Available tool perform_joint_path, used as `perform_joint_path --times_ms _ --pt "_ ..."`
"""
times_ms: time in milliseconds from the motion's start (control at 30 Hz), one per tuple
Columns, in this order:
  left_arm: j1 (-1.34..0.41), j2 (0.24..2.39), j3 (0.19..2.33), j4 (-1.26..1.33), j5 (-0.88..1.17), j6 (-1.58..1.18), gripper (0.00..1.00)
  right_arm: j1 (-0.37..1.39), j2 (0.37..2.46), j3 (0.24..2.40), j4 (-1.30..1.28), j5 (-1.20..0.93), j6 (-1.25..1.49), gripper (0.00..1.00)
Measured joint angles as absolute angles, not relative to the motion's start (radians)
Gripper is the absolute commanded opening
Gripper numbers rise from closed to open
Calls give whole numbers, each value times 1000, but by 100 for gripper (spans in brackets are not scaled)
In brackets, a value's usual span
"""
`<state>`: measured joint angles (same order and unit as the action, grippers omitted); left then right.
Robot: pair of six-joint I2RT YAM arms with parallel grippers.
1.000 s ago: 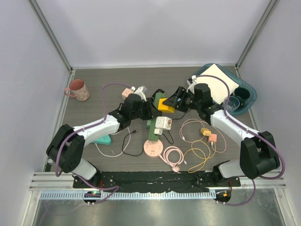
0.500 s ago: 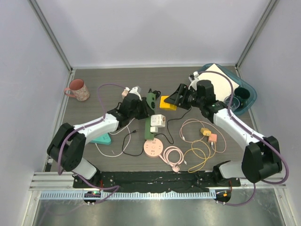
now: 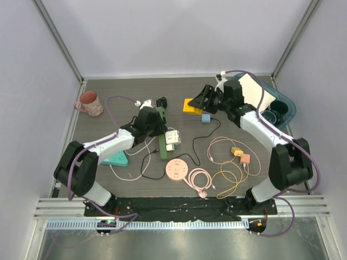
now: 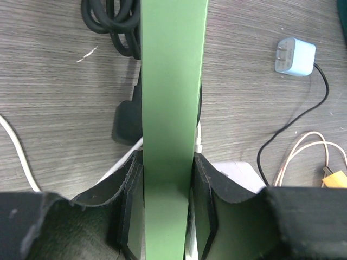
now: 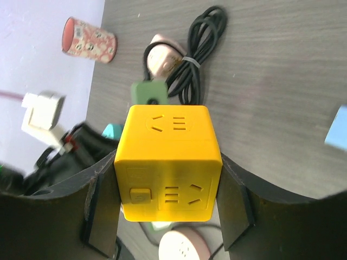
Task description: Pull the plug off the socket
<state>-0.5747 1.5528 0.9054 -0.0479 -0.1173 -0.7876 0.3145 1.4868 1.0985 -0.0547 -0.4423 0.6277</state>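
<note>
Yellow socket cube (image 5: pixel 168 146) gripped in right gripper (image 5: pixel 168 208) jaws, already separated from green power strip. Green power strip (image 4: pixel 171 81) clamped in left gripper (image 4: pixel 169 216) jaws, presumably as anchor. Blue plug (image 3: pixel 205 118) seen loose on counter (image 3: pixel 119 89) near cube, prongs bare.

Enclosure: wood-grain table, pale walls.
Table (image 3: pixel 130 86) top was dark grey-brown. Plain whitish walls (image 3: pixel 173 32) closed three sides, with metal posts (image 3: pixel 58 40) at the back corners and a metal rail (image 3: pixel 179 244) along the near edge. Light was even.
</note>
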Motion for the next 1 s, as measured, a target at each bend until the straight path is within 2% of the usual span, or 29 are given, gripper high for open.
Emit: perform_joint_path --times_ms 300,400,600,667,700,867,900,933,1000 --pt "-575 1411 928 -171 -78 -744 0 289 1821 1306 38 -413 648 5" --pt "-575 1361 928 -215 -59 -728 0 277 1927 1375 52 -413 656 10" --pt "-574 1251 921 -288 -30 -697 0 265 2053 1431 64 -419 661 26" --pt "-574 1225 916 -305 -26 -689 0 262 2086 1447 66 -421 661 37" --pt "-573 1208 911 -316 -25 -680 0 262 2099 1455 66 -422 661 51" --pt "-560 1145 899 -392 -21 -633 0 255 2164 1514 47 -421 661 78" --pt "-558 1141 899 -404 -19 -625 0 253 2167 1519 40 -420 662 93" --pt "-554 1137 899 -423 -10 -613 0 252 2168 1523 28 -419 661 99" --pt "-551 1134 900 -455 -2 -592 0 248 2168 1542 6 -415 657 100"
